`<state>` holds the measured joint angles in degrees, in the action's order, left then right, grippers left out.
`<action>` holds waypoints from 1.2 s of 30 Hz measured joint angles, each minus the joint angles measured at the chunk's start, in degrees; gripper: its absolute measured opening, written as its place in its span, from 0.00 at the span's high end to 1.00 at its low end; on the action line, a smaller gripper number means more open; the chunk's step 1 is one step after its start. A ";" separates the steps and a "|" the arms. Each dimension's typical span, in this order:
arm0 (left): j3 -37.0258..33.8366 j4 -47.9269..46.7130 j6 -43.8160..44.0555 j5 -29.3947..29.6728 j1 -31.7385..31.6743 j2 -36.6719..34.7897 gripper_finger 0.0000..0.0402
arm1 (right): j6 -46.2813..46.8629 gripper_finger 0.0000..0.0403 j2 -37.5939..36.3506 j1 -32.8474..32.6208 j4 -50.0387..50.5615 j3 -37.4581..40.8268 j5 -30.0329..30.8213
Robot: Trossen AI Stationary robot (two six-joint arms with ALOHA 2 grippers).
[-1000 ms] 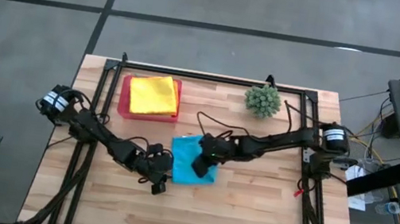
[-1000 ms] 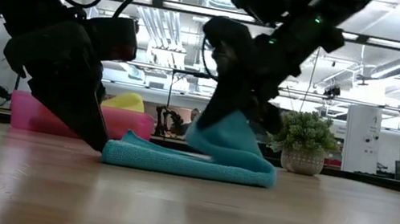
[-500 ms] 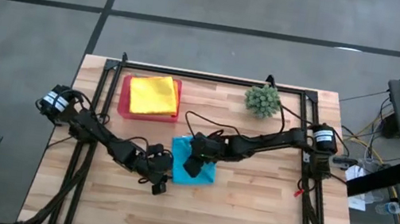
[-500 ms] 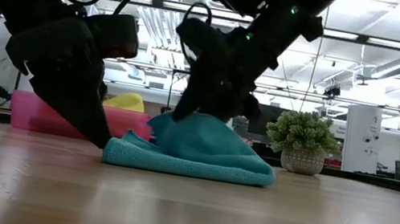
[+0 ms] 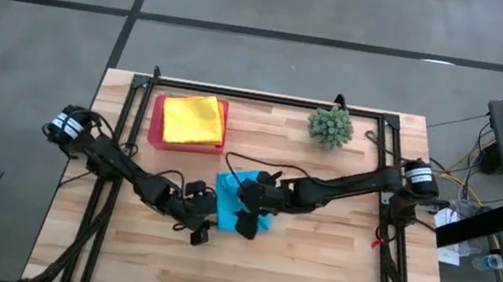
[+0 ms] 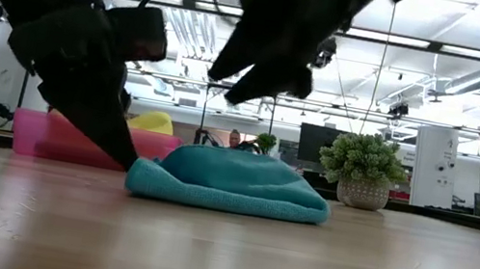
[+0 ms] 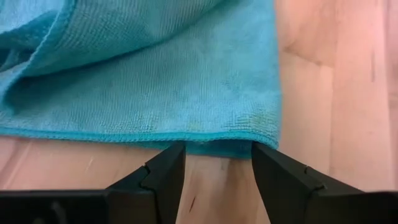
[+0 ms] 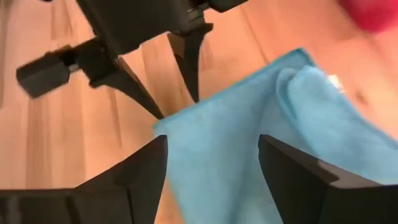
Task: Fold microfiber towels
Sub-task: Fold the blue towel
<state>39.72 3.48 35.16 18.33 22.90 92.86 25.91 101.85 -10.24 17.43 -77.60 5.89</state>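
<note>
At the frame's centre the soft turquoise microfiber towel [image 5: 234, 199] lies folded on the wooden table [image 5: 312, 272]; the left gripper [image 7: 217, 163], fingers parted and probably just touching, pins its edge so the fold holds, while the right gripper [image 5: 246, 223] hovers above, wide open and empty.

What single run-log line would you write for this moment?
right gripper: open, above blue towel | left gripper: open at towel's edge | yellow towel: on pink tray

One turquoise towel [image 5: 230, 196] on the surface, one yellow towel [image 5: 192, 119] showing atop one pink tray [image 5: 155, 135], one spiky plant ball [image 5: 331, 125], two arms.
</note>
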 joint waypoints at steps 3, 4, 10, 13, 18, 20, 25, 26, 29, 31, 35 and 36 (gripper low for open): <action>0.00 -0.31 -0.02 -0.10 0.10 -0.33 0.58 | -3.09 0.41 -3.00 -0.56 4.51 0.44 1.62; -0.02 -0.60 0.01 -0.11 0.11 -0.35 0.58 | -3.96 0.42 -4.06 -0.77 6.22 0.89 3.13; -0.04 -1.01 0.42 -0.13 0.11 -0.35 0.58 | -7.37 0.55 -10.30 -1.44 12.18 7.41 14.45; -0.04 -1.00 0.42 -0.15 0.11 -0.35 0.58 | -8.45 0.68 -12.25 -0.18 9.16 13.27 16.67; -0.04 -1.00 0.42 -0.13 0.11 -0.35 0.58 | -11.61 0.94 -12.70 3.45 -5.03 24.44 16.58; -0.04 -1.00 0.42 -0.13 0.11 -0.35 0.58 | -12.82 0.96 -12.48 4.66 -12.78 27.90 15.17; -0.05 -0.98 0.33 -0.13 0.11 -0.35 0.58 | -12.31 0.98 -12.05 6.05 -25.90 33.44 9.70; -0.07 -1.00 0.33 -0.13 0.11 -0.35 0.58 | -12.20 0.98 -12.05 6.05 -26.79 33.98 9.22; -0.15 -1.00 0.33 -0.11 0.11 -0.35 0.58 | -10.84 0.98 -11.03 6.03 -29.24 34.24 8.99; -0.17 -0.91 0.37 -0.02 0.09 -0.35 0.58 | -9.06 0.98 -9.92 5.91 -29.55 34.46 8.50; -0.39 -0.85 0.39 0.13 0.09 -0.35 0.58 | -7.36 0.98 -7.06 4.09 -37.88 34.26 3.78; -0.45 -0.86 0.39 0.13 0.09 -0.35 0.58 | -7.02 0.98 -6.34 3.38 -40.62 33.82 2.62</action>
<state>39.27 2.62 35.55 18.46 22.98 92.51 18.89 95.50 -6.86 -23.19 -43.78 8.52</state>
